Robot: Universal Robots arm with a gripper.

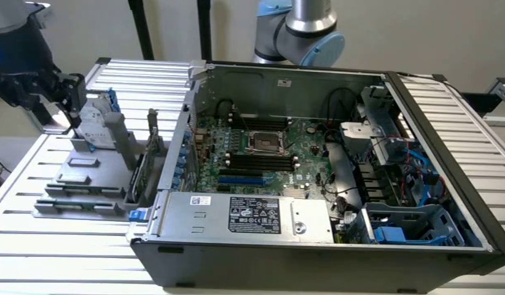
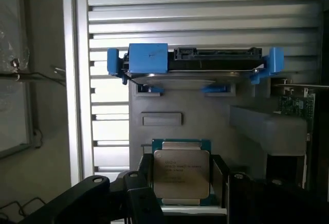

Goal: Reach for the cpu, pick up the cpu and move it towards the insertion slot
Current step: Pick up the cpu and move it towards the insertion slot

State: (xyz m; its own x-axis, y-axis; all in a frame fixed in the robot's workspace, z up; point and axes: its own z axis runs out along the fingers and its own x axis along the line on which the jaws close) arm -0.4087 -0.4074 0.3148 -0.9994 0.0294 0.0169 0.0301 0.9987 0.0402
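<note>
1. Nearest the wrist camera is the gripper [image 2: 182, 185], its dark links low in that view. The jaws stand one at each side edge of the cpu [image 2: 181, 170] and look closed on it, holding it flat with its silver top toward the camera.
2. Held so, the cpu sits over the grey fixture [image 2: 205, 121] and appears lifted clear of it. It is near the upright drive [image 2: 195, 64] with blue rails. A green card [image 2: 296, 112] stands on edge just beside the fixture's block.
3. In the exterior view the slot [image 1: 265, 142] lies in the green board [image 1: 306, 138] inside the open case [image 1: 318, 264]. It is well apart from the gripper, toward the exterior view's right, with the case wall between them.
4. Risks, as I judge them:
   - The grip is on two thin edges, so a small slip or jolt could tilt the chip or drop it onto the fixture.
   - A low path could knock the drive or the case wall, since both stand between the chip and the slot.
   - A skewed chip meeting the slot's metal frame could harm the contacts.
5. Under it all is a pale slatted metal surface [image 1: 64, 258], brightly lit, which carries both fixture and case. Behind are a plain light wall, black posts [image 1: 142, 31] and the arm's silver-and-blue joint [image 1: 306, 31].
</note>
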